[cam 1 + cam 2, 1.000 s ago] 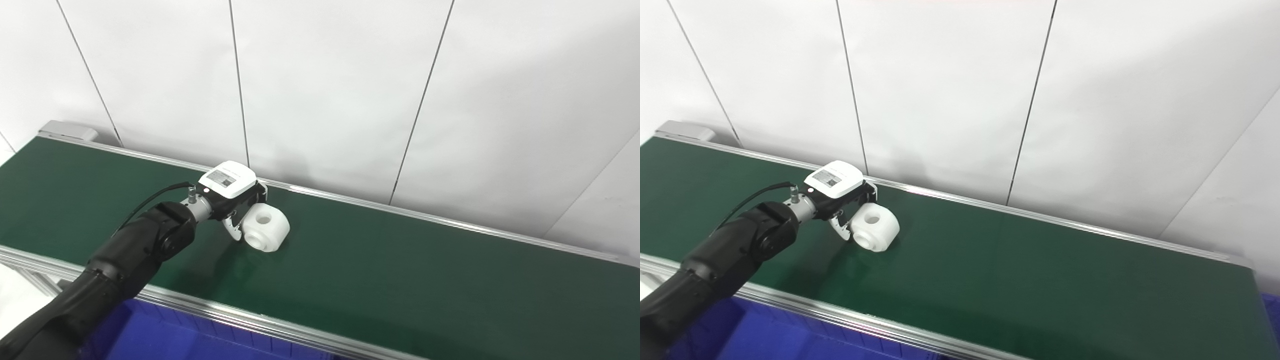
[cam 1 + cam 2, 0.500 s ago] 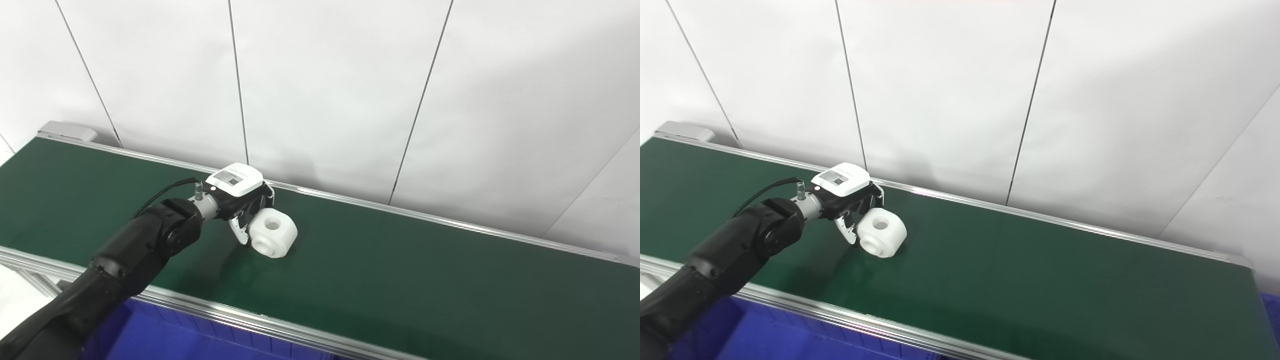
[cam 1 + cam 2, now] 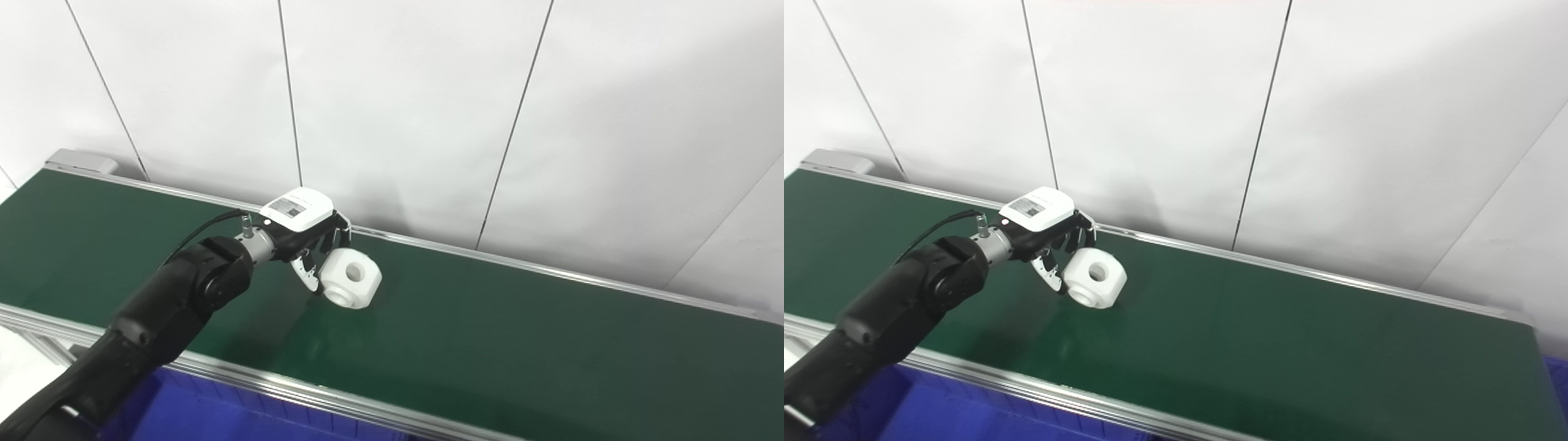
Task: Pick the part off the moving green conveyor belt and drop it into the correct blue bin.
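left robot hand (image 3: 304,236) gripping white part (image 3: 351,283), above green conveyor belt (image 3: 490,324)

We read this as factory-style sorting cell or lab mock-up: long green conveyor belt (image 3: 490,331) with aluminium side rails (image 3: 343,404), blue plastic bin (image 3: 202,416) below near edge, plain white panelled wall (image 3: 404,110) behind.

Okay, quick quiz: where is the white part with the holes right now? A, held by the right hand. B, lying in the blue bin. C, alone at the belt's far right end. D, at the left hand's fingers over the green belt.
D: the white part sits against the fingers of the left hand above the green conveyor belt.
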`<state>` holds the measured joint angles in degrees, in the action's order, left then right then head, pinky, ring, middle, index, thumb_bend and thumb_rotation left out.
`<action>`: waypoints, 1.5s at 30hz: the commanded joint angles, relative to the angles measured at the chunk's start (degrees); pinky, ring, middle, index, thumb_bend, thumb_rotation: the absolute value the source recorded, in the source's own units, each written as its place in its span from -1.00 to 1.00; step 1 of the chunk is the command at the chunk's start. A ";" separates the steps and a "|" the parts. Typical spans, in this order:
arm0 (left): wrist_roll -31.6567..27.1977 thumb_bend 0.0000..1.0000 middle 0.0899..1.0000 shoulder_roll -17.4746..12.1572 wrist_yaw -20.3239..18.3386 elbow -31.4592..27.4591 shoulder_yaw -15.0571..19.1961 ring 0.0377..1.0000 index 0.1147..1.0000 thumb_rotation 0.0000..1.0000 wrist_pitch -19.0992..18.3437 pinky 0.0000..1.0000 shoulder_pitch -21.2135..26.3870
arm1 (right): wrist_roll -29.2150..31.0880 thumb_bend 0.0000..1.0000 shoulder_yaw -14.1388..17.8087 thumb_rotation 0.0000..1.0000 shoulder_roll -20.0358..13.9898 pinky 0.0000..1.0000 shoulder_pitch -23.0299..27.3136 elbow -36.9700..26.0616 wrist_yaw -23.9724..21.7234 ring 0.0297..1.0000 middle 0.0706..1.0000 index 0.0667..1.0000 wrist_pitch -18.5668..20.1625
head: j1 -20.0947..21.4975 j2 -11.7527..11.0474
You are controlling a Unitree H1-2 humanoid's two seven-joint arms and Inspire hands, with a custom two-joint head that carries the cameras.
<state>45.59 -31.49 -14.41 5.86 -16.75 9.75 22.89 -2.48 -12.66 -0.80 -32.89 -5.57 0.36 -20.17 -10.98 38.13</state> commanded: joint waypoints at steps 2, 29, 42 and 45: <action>-1.88 0.04 -0.26 -3.78 -1.91 -7.74 3.18 -0.35 -0.10 -1.00 -1.16 -0.43 -0.21 | 0.05 0.57 0.18 1.00 -0.40 1.00 -0.84 -4.03 -1.02 0.98 0.97 1.00 2.24 | -1.52 2.02; -6.07 0.04 -0.21 -6.39 -19.46 -40.80 15.23 -0.31 -0.12 -1.00 -14.27 -0.40 -21.53 | 5.72 0.56 1.67 1.00 -2.12 1.00 -2.82 -14.69 -2.92 1.00 1.00 1.00 11.09 | -11.17 10.34; -4.11 0.04 -0.11 -3.58 -13.55 -41.28 18.16 -0.13 -0.18 -1.00 -9.44 -0.13 -38.56 | 6.20 0.53 1.31 1.00 -2.25 1.00 -2.90 -14.70 -3.94 1.00 1.00 1.00 11.23 | -11.53 10.51; -3.46 0.04 -0.09 -2.82 -12.07 -39.92 18.05 -0.14 -0.20 -1.00 -7.92 -0.17 -41.27 | 6.59 0.55 1.15 1.00 -2.28 1.00 -2.87 -14.74 -4.37 1.00 1.00 1.00 11.05 | -11.91 10.72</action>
<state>41.68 -33.92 -28.96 -34.17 0.55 0.22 -18.03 3.53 -11.30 -2.99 -35.34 -18.35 -3.20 -8.79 -22.76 48.78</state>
